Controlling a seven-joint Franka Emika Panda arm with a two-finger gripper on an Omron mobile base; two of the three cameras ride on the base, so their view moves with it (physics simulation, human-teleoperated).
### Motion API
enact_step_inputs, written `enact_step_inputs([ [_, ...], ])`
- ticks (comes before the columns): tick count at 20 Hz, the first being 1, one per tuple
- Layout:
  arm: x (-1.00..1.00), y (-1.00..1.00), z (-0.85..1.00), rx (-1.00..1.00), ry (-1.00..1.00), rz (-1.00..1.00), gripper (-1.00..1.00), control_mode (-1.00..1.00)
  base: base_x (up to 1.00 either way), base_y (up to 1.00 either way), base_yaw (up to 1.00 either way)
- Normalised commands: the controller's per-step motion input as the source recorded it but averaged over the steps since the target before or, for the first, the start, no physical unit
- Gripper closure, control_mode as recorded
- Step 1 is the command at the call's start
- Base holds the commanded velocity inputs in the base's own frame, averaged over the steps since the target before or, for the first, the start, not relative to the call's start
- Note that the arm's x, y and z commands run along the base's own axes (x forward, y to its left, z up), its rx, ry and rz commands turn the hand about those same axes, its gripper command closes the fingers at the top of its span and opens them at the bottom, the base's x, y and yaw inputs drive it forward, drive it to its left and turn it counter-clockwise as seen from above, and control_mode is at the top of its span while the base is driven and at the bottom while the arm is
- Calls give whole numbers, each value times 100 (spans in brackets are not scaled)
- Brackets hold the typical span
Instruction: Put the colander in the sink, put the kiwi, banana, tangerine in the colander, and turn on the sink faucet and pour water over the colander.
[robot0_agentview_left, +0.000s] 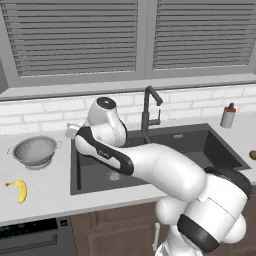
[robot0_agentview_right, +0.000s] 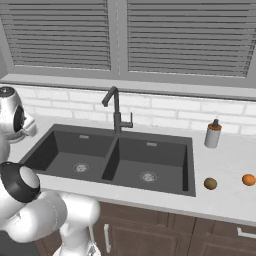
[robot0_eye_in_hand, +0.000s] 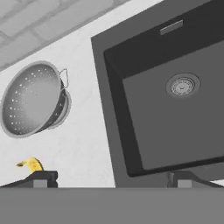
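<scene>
- Here, the gripper (robot0_eye_in_hand: 109, 178) is hanging over the sink's left rim w/ fingertips (robot0_eye_in_hand: 41, 177) spread wide, pinching nothing.
- Colander (robot0_agentview_left: 34, 151) is sitting upright on counter at 9 o'clock of the sink (robot0_agentview_left: 95, 172); banana (robot0_agentview_left: 19, 190) is lying at colander's 7 o'clock, apart.
- Faucet (robot0_agentview_right: 116, 111) is standing at sink's 12 o'clock.
- Kiwi (robot0_agentview_right: 210, 183) & tangerine (robot0_agentview_right: 248, 179) are resting at sink's 3 o'clock, soap bottle (robot0_agentview_right: 213, 134) behind them.
</scene>
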Motion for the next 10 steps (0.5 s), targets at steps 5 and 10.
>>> enact_step_inputs([
  [5, 26, 55, -17, 6, 9, -4, -100, -100, 0, 0, 0],
  [10, 24, 45, -3, 0, 7, -3, -100, -100, 0, 0, 0],
])
